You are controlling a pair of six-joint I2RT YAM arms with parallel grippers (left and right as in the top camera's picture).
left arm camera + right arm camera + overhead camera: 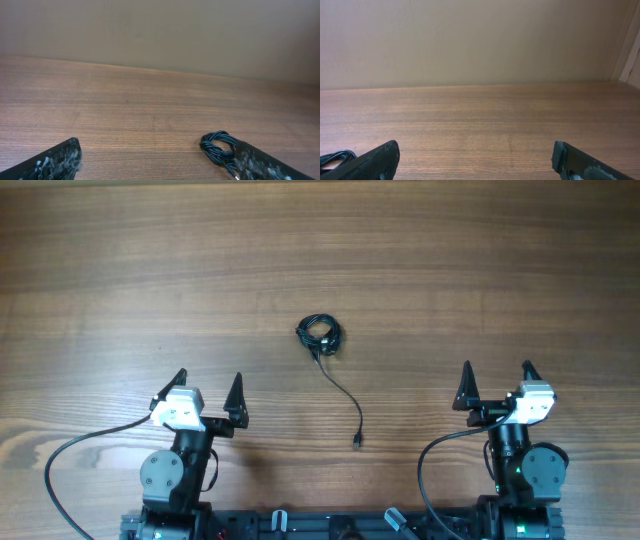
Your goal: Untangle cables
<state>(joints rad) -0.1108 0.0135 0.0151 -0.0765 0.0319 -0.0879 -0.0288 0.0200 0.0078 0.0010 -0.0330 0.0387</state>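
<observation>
1. Table (320, 240): brown wood-grain top that carries every item below.

2. Arms, two, mounted at the near edge. The left fingers (236, 395) are spread to full width and hold nothing. The right fingers (466, 385) are equally wide and also empty. Both sets sit well back from the work.

3. Cables (320, 335): thin black cord lying near the middle of the table, between the two arms and beyond them. Most of it is bunched in a small tight coil. One loose tail curves from the coil toward the near edge. In the left wrist view the coil (217, 145) shows just beside the right-hand finger. In the right wrist view only a sliver shows, at the lower left corner.

4. Plug end (358, 442): a small tip closing the loose tail.

Handling, by judgement: very light, limp and slack, likely to slide on the smooth wood and drag along whole if tugged. Best holds look to be the free tail near the plug for one arm and the body of the coil for the other, drawn apart gently.
</observation>
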